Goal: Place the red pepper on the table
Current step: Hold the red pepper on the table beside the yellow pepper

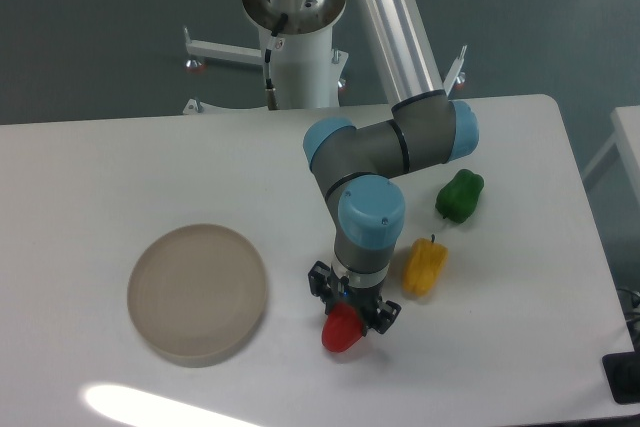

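Observation:
The red pepper [341,331] is a small glossy red toy, held between the fingers of my gripper [350,313] just over the white table [300,167], right of the plate. The gripper points straight down and is shut on the pepper's upper part. I cannot tell whether the pepper's lower end touches the tabletop. The wrist hides the pepper's top.
A round beige plate [197,292] lies on the left front of the table. A yellow pepper [424,267] lies just right of the gripper, and a green pepper [460,195] farther back right. The arm's base stands behind the table's far edge.

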Robot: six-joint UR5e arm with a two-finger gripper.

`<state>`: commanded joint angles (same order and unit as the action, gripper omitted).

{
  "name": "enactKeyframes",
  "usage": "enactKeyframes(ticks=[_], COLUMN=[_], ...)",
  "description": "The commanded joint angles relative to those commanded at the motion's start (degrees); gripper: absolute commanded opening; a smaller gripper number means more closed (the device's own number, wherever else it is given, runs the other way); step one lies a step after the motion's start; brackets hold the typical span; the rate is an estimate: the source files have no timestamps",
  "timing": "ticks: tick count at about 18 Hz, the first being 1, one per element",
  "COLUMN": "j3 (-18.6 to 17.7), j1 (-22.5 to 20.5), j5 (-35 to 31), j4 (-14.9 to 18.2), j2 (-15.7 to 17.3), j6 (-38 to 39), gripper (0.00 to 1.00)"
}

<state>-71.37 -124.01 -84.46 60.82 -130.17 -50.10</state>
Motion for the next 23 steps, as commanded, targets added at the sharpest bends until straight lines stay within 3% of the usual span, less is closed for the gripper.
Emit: enactKeyframes(ticks=[23], j3=[0.0], j1=[-0.1], j5=[0.0], j4=[0.1], j2=[0.2], j6=[-0.1], gripper=[0.78])
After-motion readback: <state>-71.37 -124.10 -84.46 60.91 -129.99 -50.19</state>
